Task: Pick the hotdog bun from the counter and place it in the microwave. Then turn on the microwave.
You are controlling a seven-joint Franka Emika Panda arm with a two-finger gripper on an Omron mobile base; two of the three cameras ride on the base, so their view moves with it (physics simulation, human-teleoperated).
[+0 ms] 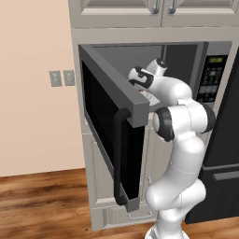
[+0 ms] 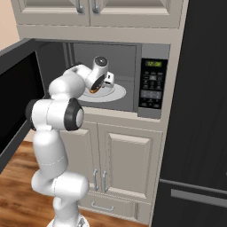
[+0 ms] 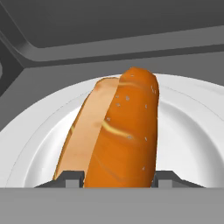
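The gripper (image 3: pixel 119 178) pinches the hotdog bun (image 3: pixel 118 135) just above the white turntable plate (image 3: pixel 192 140) inside the microwave (image 2: pixel 150 53), seemingly not yet resting; next, lower and release

We are seeing the hotdog bun (image 3: pixel 124 135) showing deep orange on top, paler tan along its cut side, flecked with pale specks and one yellowish streak. The plate (image 3: pixel 192 131) is reading plain white. The microwave (image 2: pixel 153 84) is showing grey walls, a black keypad, a green display. The arm (image 2: pixel 57 113) is showing white with dark joints.
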